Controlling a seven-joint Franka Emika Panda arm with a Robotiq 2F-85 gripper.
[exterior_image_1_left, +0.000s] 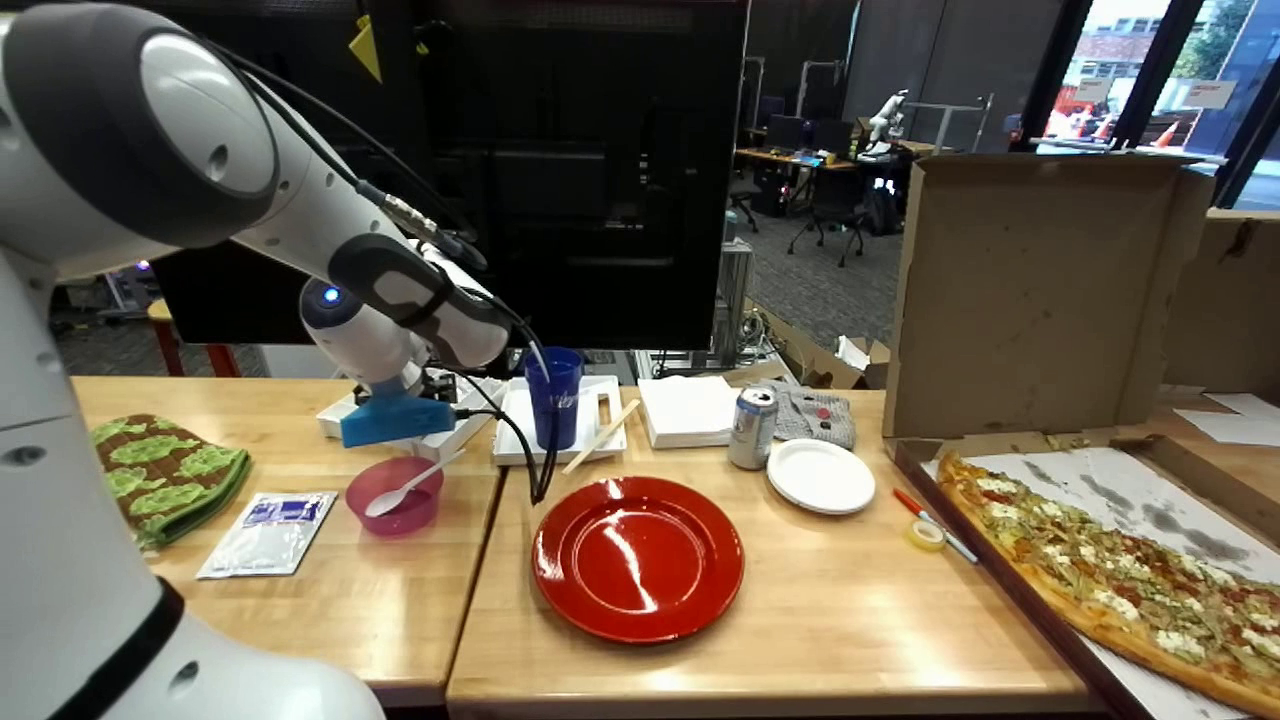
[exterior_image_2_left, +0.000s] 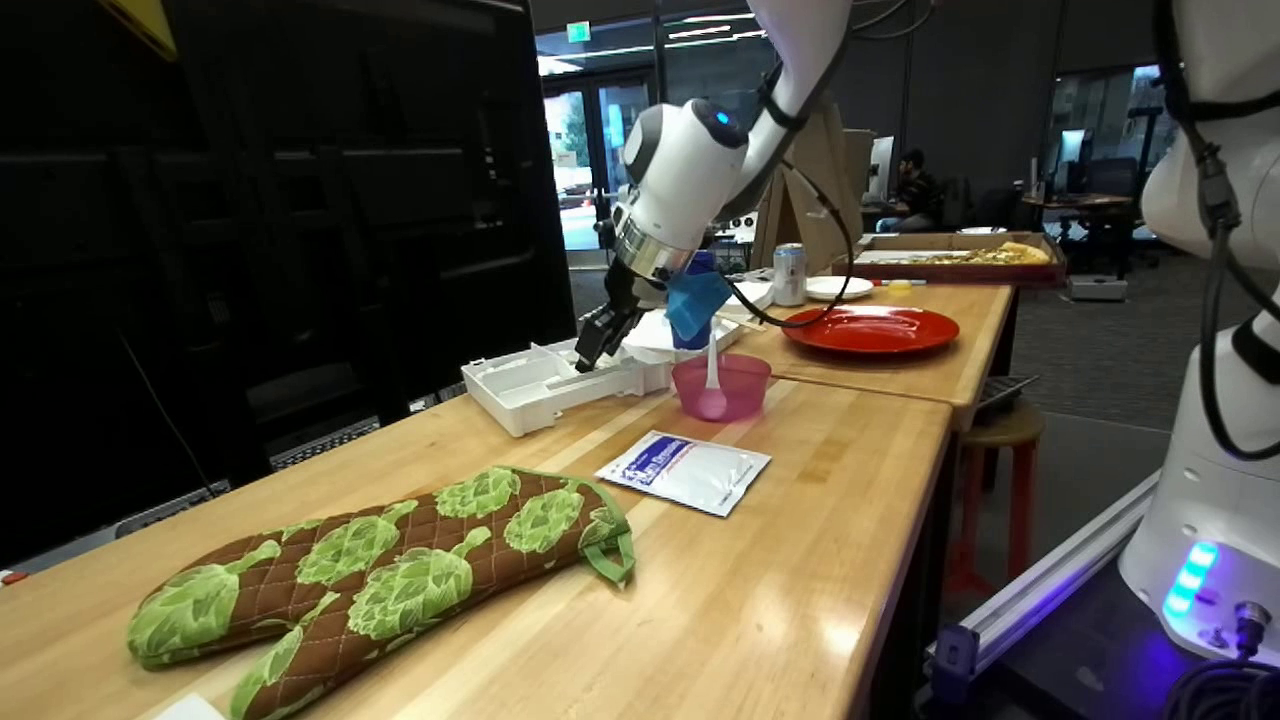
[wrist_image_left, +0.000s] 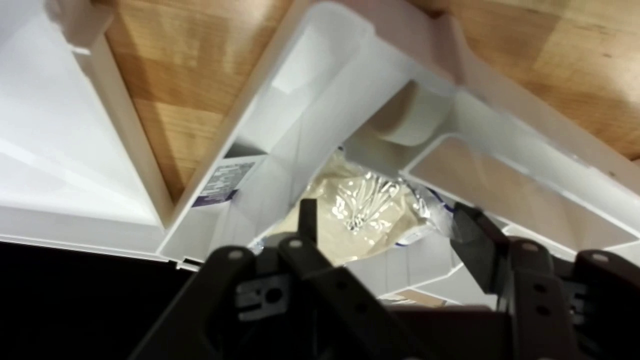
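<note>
Over the white box (wrist_image_left: 320, 95) with compartments, your gripper (wrist_image_left: 387, 225) stands with its two fingers (wrist_image_left: 308, 220) wide apart, and between them the wrist view shows you a clear plastic bag (wrist_image_left: 345, 220) with beige content. This bag lies inside the box; whether one of the fingers touches it, you cannot tell from the pictures. Near the bag, in the same box, you find also a white roll (wrist_image_left: 420, 122) and a small piece with purple print (wrist_image_left: 225, 180). In an exterior view, a pink bowl (exterior_image_2_left: 748, 390) with a white spoon (exterior_image_2_left: 712, 372) stands near the box. On the wooden table (exterior_image_2_left: 760, 600), nearer to this camera, lie a white packet (exterior_image_2_left: 690, 472) and a brown and green oven mitt (exterior_image_2_left: 400, 570)
</note>
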